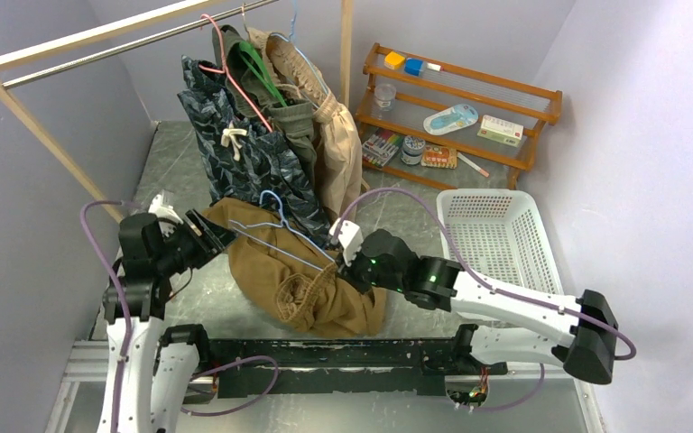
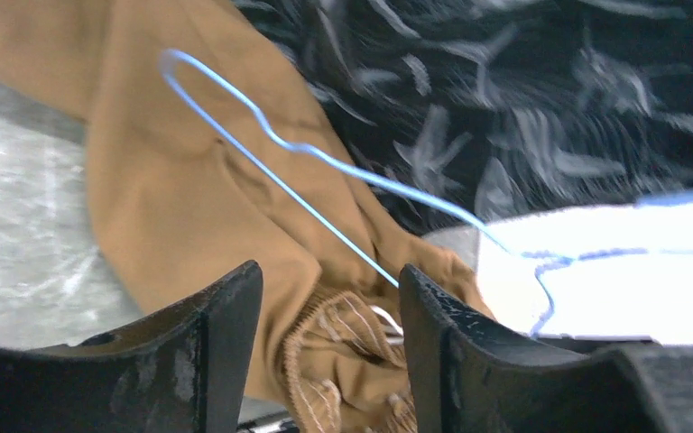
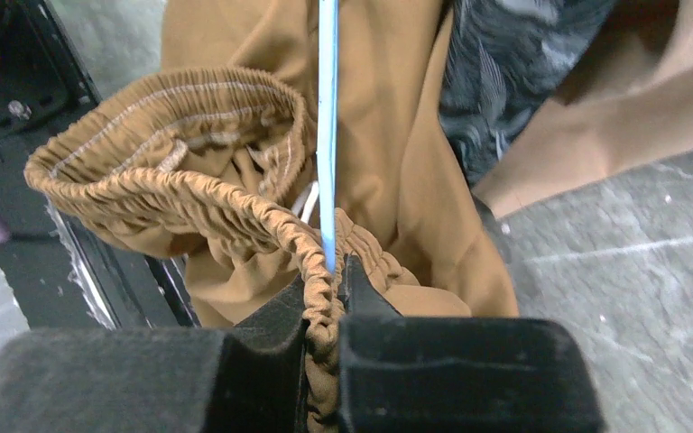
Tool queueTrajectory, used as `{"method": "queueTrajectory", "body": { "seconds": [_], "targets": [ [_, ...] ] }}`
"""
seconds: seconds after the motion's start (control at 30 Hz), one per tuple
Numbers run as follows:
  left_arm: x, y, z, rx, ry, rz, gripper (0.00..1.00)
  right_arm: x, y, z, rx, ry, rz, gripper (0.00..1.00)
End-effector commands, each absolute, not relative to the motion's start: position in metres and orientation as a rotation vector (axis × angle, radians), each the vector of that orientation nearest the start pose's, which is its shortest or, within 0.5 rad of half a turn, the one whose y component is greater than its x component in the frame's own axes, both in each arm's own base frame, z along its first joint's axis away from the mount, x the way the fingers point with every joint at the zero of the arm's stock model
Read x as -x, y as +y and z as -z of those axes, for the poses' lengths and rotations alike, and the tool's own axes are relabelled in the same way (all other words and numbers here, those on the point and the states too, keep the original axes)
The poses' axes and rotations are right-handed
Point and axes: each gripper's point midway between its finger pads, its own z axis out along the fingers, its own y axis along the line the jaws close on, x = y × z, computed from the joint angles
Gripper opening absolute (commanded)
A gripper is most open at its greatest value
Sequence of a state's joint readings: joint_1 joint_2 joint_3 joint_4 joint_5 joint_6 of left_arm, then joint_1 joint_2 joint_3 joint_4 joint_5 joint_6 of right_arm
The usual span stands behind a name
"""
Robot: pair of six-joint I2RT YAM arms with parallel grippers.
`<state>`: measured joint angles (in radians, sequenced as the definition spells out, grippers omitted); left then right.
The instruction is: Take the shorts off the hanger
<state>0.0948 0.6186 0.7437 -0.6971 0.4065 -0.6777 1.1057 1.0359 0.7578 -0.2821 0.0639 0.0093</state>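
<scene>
The tan-brown shorts (image 1: 280,275) lie bunched on the table with a blue wire hanger (image 1: 275,216) across them. My right gripper (image 1: 338,262) is shut on their elastic waistband (image 3: 189,194), and the blue hanger wire (image 3: 328,135) runs down into the same pinch (image 3: 325,280). My left gripper (image 1: 212,236) is open at the left edge of the tan cloth, its fingers (image 2: 226,334) apart with the shorts (image 2: 189,198) and hanger (image 2: 307,149) just beyond them. Navy patterned shorts (image 1: 253,153), olive shorts (image 1: 289,113) and beige shorts (image 1: 338,144) hang from the rail.
A wooden clothes rack (image 1: 99,50) spans the back left. A wooden shelf (image 1: 465,90) with small items stands at the back right, with a white perforated basket (image 1: 505,234) in front of it. A black bar (image 1: 343,352) runs along the near table edge.
</scene>
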Motion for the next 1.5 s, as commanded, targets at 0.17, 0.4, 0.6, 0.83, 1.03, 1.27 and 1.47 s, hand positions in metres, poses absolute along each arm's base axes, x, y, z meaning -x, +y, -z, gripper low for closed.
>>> {"method": "queueTrajectory", "body": {
  "seconds": [0.17, 0.4, 0.6, 0.83, 1.03, 1.27, 1.47],
  "targets": [
    [-0.185, -0.115, -0.244, 0.448, 1.969, 1.117, 0.63, -0.169, 0.345, -0.199, 0.987, 1.77, -0.776, 0.0],
    [-0.186, -0.121, -0.272, 0.361, 1.972, 1.147, 0.62, -0.186, 0.355, -0.196, 1.008, 1.74, -0.689, 0.0],
    [-0.188, -0.122, -0.273, 0.354, 1.994, 1.15, 0.58, -0.186, 0.368, -0.195, 0.967, 1.773, -0.748, 0.0],
    [-0.207, -0.116, -0.284, 0.327, 1.995, 1.076, 0.56, -0.183, 0.38, -0.191, 0.92, 1.815, -0.825, 0.0],
    [-0.223, -0.147, -0.281, 0.258, 2.073, 1.034, 0.55, -0.185, 0.389, -0.188, 0.933, 1.858, -0.818, 0.0],
    [-0.228, -0.153, -0.265, 0.409, 2.063, 0.933, 0.56, -0.189, 0.394, -0.198, 0.894, 1.854, -0.835, 0.0],
    [-0.233, -0.165, -0.25, 0.505, 2.043, 1.038, 0.52, -0.178, 0.396, -0.197, 0.923, 1.846, -0.888, 0.0]
  ]
}}
